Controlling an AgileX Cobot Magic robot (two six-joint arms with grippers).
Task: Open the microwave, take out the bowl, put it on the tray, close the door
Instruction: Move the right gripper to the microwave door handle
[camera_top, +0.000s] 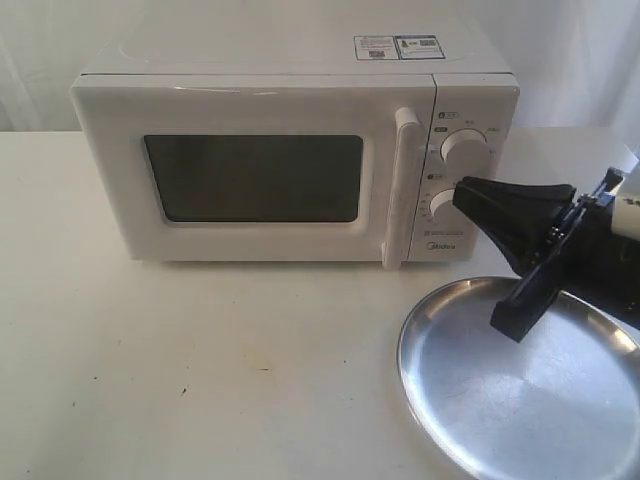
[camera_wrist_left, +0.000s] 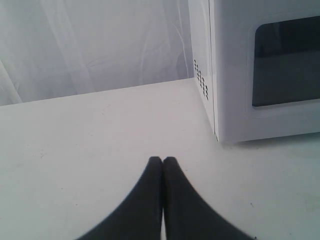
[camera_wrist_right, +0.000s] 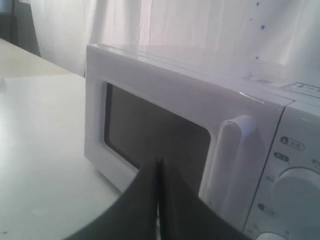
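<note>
Exterior view: the microwave (camera_top: 270, 60) stands on the surface (camera_top: 200, 360) with its door (camera_top: 250, 115) fully shut. The bowl is not visible in any view; the dark window (camera_top: 255, 178) reveals nothing behind it, so it is presumably inside.

The tray (camera_top: 450, 400) lies empty in front of the microwave's control side.

The right end effector (camera_top: 465, 193) hovers above the tray's far rim with its fingers pressed together, holding nothing. Its tip overlaps the lower knob (camera_top: 436, 205).

The governing relation is the handle (camera_top: 404, 185). It is a vertical bar on the door's right edge, lying just beside the right tip, toward the left of this view and at about the same height. The right wrist view places it just off the closed tip (camera_wrist_right: 160, 164).

The left end effector (camera_wrist_left: 162, 160), also pressed together and empty, sits high over the surface off the microwave's hinge-side corner, well apart from the handle.

Judgement: the right arm is the nearer one. Its fingers must spread before they can take the handle across its long axis.
</note>
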